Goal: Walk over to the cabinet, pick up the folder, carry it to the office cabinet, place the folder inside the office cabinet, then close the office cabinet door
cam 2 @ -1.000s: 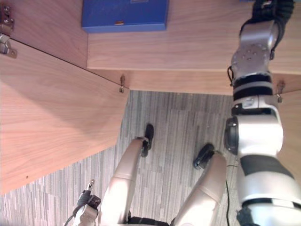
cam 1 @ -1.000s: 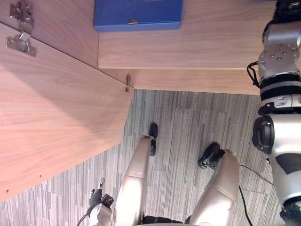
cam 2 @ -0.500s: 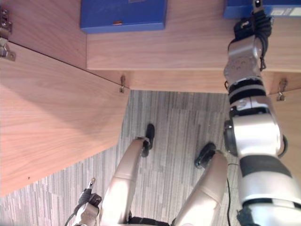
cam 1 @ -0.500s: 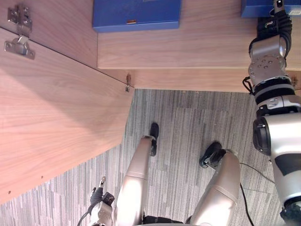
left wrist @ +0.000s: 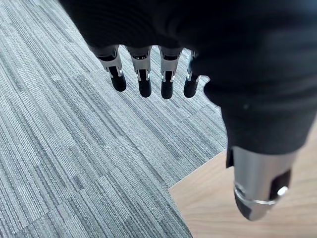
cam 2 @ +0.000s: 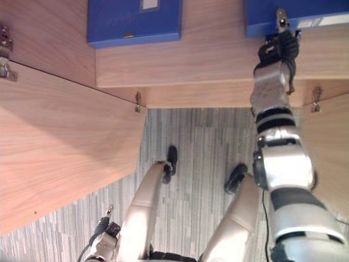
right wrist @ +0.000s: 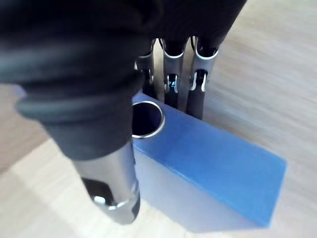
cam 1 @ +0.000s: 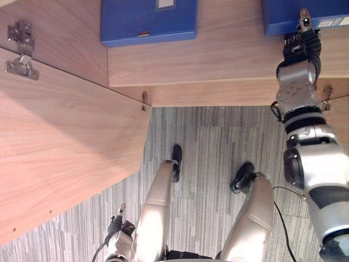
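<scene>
- The folder at the shelf's right end runs out past the top edge, so its length cannot be seen.
- A second folder, toward the shelf's left end, is cut off the same way.
- The right hand, at the shelf's right end, is at the first folder; whether it grips cannot be told.
- The open door, left of the shelf, runs past the left edge.

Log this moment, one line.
right hand: open, fingers and thumb either side of blue folder | left hand: open, idle | cabinet door: open
</scene>
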Available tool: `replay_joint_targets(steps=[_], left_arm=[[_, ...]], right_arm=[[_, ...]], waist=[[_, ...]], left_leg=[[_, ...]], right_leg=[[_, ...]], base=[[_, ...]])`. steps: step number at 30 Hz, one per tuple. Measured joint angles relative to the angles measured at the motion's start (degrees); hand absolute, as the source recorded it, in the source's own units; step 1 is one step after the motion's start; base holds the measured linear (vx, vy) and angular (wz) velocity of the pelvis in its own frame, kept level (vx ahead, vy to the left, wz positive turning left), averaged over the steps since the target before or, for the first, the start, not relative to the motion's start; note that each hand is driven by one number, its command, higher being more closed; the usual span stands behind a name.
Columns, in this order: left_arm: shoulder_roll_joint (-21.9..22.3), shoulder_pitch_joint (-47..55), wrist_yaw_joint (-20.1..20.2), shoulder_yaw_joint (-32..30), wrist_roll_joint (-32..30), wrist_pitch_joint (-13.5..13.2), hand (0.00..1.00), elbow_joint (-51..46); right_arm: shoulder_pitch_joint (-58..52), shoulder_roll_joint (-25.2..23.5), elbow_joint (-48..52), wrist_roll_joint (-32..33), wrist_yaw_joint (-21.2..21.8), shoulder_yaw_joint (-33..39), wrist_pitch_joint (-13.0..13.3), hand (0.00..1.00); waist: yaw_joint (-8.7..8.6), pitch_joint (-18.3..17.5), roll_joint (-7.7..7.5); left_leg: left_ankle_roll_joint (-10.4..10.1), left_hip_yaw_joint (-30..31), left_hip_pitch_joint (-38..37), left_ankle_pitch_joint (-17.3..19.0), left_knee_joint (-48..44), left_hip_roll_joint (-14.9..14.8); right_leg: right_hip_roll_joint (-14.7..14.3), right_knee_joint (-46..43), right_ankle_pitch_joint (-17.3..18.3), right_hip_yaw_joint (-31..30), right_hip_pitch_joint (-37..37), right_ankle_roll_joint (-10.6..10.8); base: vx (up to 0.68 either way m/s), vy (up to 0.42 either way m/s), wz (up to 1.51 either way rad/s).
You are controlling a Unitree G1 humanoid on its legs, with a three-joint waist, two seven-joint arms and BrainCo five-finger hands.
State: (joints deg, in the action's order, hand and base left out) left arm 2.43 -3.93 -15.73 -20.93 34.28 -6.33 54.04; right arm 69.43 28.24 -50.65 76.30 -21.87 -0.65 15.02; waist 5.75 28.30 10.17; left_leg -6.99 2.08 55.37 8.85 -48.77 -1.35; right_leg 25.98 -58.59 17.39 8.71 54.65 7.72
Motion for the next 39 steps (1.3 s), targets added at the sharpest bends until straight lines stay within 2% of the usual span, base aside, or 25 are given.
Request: replay_joint_targets(steps=[1,2,5,9,10,15,19,23,27,30,33,37,39], left_arm=[[0.0,-0.12,0.0,-0.58,0.02,0.05,0.0,0.0],[-0.03,-0.19,0.0,-1.54,0.02,0.19,0.0,-0.02],[-0.04,-0.18,0.0,-2.78,0.28,0.43,0.0,0.03],[-0.21,-0.19,-0.01,-2.78,0.38,0.82,0.0,0.01],[-0.58,-0.19,-0.03,-2.78,0.37,0.88,0.0,0.02],[-1.01,-0.1,-0.07,-2.79,0.3,0.88,0.0,0.15],[-2.39,-0.11,-0.08,-2.79,0.27,0.87,0.0,0.53],[-3.46,-0.05,-0.07,-2.78,-0.01,0.85,0.0,0.57],[-4.16,0.06,0.04,-2.75,-0.02,0.45,0.0,0.59],[-5.28,0.55,0.56,-2.59,-0.02,0.16,0.0,0.65],[-6.65,0.82,1.32,-2.05,-0.02,-0.33,0.0,1.35],[-7.18,0.88,2.14,-1.51,-0.36,-0.87,0.0,3.48],[-7.59,0.93,2.54,-0.44,-0.83,-1.01,0.0,4.45]], right_arm=[[-1.53,-0.96,2.4,1.15,0.44,1.84,0.87,0.0],[-4.6,-2.97,7.0,2.2,0.86,4.64,3.07,0.0],[-11.63,-8.24,18.86,3.51,0.9,10.25,7.2,0.0],[-17.46,-11.76,24.57,3.38,0.1,13.78,11.15,0.0],[-19.22,-13.31,26.86,3.33,-0.24,15.61,12.62,0.0],[-22.64,-13.92,32.76,2.65,-0.11,17.09,15.99,0.0],[-24.42,-14.37,33.24,1.16,0.44,16.83,16.31,0.0],[-26.84,-14.82,34.76,0.53,2.02,13.54,14.65,0.0],[-27.45,-14.07,34.72,-1.05,5.48,7.67,9.12,0.0],[-27.32,-12.51,34.73,-2.1,6.99,3.38,6.78,0.0],[-26.57,-9.8,34.64,-6.65,8.81,-1.24,3.62,0.0],[-27.0,-5.56,34.57,-21.76,10.32,-8.95,-1.68,0.0],[-27.51,-4.89,33.19,-24.62,10.77,-10.71,-2.59,0.0]], waist=[[-0.12,0.0,0.0],[-0.28,0.01,-0.02],[-0.5,0.07,-0.12],[-1.01,0.07,-0.69],[-1.22,0.06,-1.28],[-1.75,0.13,-1.7],[-1.8,0.13,-2.68],[-1.87,0.25,-3.16],[-1.55,0.24,-3.55],[-1.32,-0.06,-4.36],[-1.19,-0.38,-5.11],[-1.16,-0.47,-5.29],[-1.09,-0.47,-5.29]], left_leg=[[0.05,-0.11,-0.07,-0.08,0.22,0.0],[0.07,-0.26,-0.24,-0.21,0.61,-0.04],[0.06,-0.47,-0.51,-0.21,0.92,-1.13],[-0.03,-0.79,-1.65,-0.27,1.67,-1.76],[-0.18,-1.0,-2.35,-0.47,2.44,-1.94],[-0.23,-1.21,-2.55,-0.93,3.55,-2.6],[-0.31,-1.2,-2.64,-0.96,3.58,-3.26],[-0.44,-1.17,-2.71,-1.03,3.64,-3.72],[-0.48,-1.67,-3.95,-1.57,5.55,-4.64],[-0.44,-1.94,-5.65,-1.95,7.13,-4.88],[-0.42,-1.81,-6.53,-2.49,8.69,-4.86],[-0.35,-1.86,-7.45,-2.77,10.22,-4.83],[-0.36,-1.76,-8.31,-2.81,10.76,-4.83]], right_leg=[[0.0,0.17,-0.1,0.0,-0.01,-0.03],[-0.03,0.53,-0.28,0.01,-0.04,-0.06],[-1.26,1.85,-1.1,0.21,-0.52,-0.56],[-1.89,2.72,-1.48,0.23,-1.45,-0.74],[-2.03,3.12,-1.57,0.22,-1.75,-0.88],[-2.88,4.23,-2.16,0.26,-1.71,-1.16],[-3.65,4.31,-2.31,0.26,-1.71,-1.4],[-4.1,4.53,-2.45,0.31,-1.73,-1.63],[-5.28,7.45,-4.13,0.68,-2.96,-2.64],[-5.67,9.18,-4.72,0.92,-4.6,-2.68],[-5.75,10.53,-5.07,1.62,-5.67,-2.77],[-5.9,11.96,-5.35,2.04,-6.65,-2.77],[-5.99,12.63,-5.37,2.35,-7.74,-2.76]], base=[[0.09,0.008,-0.04],[0.09,0.002,-0.04],[0.09,0.005,-0.14],[0.07,0.008,-0.12],[0.04,-0.003,-0.08],[0.04,0.006,-0.07],[0.05,0.002,-0.06],[0.04,0.008,-0.05],[0.03,0.042,-0.14],[0.04,0.052,-0.08],[0.06,0.033,0.04],[0.07,0.036,0.01],[0.07,0.026,0.01]])
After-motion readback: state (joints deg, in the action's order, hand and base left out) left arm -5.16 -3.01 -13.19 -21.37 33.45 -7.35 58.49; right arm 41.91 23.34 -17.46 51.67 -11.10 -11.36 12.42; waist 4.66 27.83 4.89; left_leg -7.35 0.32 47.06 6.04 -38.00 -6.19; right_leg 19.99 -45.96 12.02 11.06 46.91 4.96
